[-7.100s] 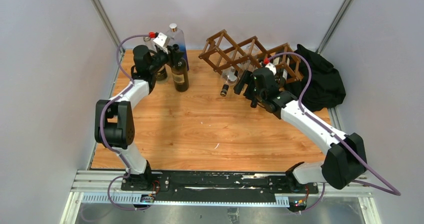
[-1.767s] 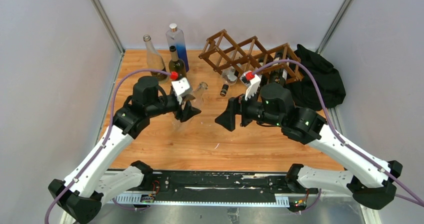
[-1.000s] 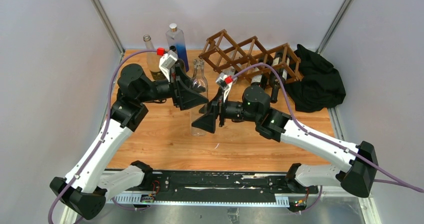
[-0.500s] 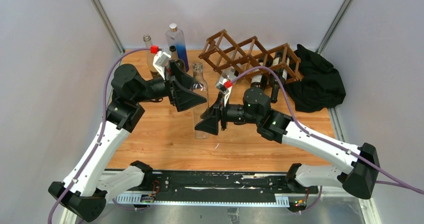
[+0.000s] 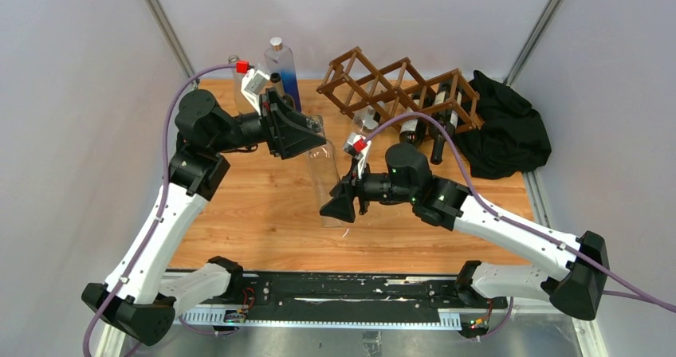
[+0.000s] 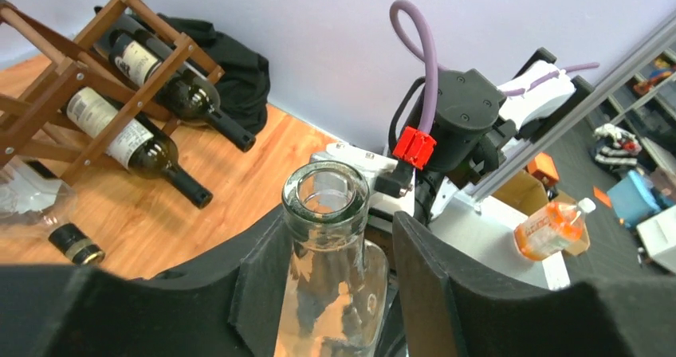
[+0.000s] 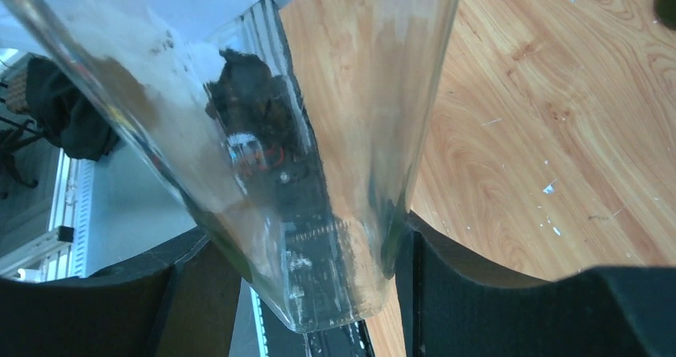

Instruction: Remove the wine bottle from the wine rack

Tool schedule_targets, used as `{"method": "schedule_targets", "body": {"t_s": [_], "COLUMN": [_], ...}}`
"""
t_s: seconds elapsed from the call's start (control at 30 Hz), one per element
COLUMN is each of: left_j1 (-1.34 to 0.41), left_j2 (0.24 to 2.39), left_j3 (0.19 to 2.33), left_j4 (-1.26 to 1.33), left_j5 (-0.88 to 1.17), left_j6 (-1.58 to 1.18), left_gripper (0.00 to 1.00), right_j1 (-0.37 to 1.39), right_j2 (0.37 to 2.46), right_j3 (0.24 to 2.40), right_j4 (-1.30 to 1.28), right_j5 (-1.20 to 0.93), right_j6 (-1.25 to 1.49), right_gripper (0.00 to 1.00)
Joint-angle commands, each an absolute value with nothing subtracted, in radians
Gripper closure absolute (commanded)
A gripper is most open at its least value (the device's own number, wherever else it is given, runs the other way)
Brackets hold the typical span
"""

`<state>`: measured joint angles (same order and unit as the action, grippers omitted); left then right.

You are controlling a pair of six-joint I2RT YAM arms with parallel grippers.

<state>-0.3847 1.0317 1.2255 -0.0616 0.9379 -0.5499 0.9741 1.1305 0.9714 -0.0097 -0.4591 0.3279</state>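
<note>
A clear glass bottle [image 5: 323,174] hangs tilted over the table's middle, mouth toward the back. My left gripper [image 5: 317,134] stands round its neck [image 6: 327,205]. One finger touches the glass and the other shows a gap, so it is open. My right gripper [image 5: 335,209] is shut on the bottle's base [image 7: 319,94], one finger on each side. The brown wooden wine rack [image 5: 383,82] stands at the back right and holds two dark wine bottles [image 5: 410,130]. They also show in the left wrist view [image 6: 135,146].
A blue-tinted bottle [image 5: 281,66] and other bottles stand at the back left behind my left wrist. A black cloth heap [image 5: 506,126] lies right of the rack. A clear bottle with a black cap [image 6: 76,244] lies at the rack's foot.
The clear bottle is still tilted, its base swung toward the near edge. My right gripper moved nearer with the base. My left gripper stayed at the neck.
</note>
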Motion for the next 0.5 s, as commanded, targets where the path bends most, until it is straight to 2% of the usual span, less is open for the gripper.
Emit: {"method": "schedule_targets", "body": {"t_s": [0.0, 0.07, 0.1, 0.27, 0.3, 0.37, 0.43, 0.47], "left_j1": [-0.377, -0.377, -0.377, -0.377, -0.377, -0.375, -0.365, -0.355], "left_j2": [1.032, 1.032, 1.031, 1.039, 1.041, 1.048, 1.054, 1.057], "left_j3": [1.254, 1.253, 1.254, 1.252, 1.255, 1.263, 1.279, 1.285], "left_j4": [-0.087, -0.152, -0.194, -0.287, -0.307, -0.342, -0.38, -0.382], "left_j5": [0.964, 0.946, 0.936, 0.93, 0.93, 0.915, 0.876, 0.869], "left_j6": [-0.497, -0.44, -0.409, -0.326, -0.308, -0.253, -0.182, -0.161], "left_gripper": [0.55, 0.7, 0.73, 0.72, 0.75, 0.87, 1.0, 1.0], "right_j1": [0.988, 0.989, 0.991, 1.005, 1.005, 1.005, 1.004, 1.003], "right_j2": [1.107, 1.109, 1.112, 1.142, 1.147, 1.152, 1.151, 1.147], "right_j3": [0.999, 1.005, 1.008, 1.029, 1.032, 1.042, 1.055, 1.054], "right_j4": [-0.028, -0.02, -0.018, -0.045, -0.056, -0.088, -0.136, -0.148], "right_j5": [-0.43, -0.431, -0.431, -0.412, -0.398, -0.348, -0.282, -0.264], "right_j6": [0.299, 0.298, 0.297, 0.277, 0.28, 0.286, 0.295, 0.296], "right_gripper": [1.0, 1.0, 1.0, 0.99, 0.89, 0.56, 0.27, 0.15]}}
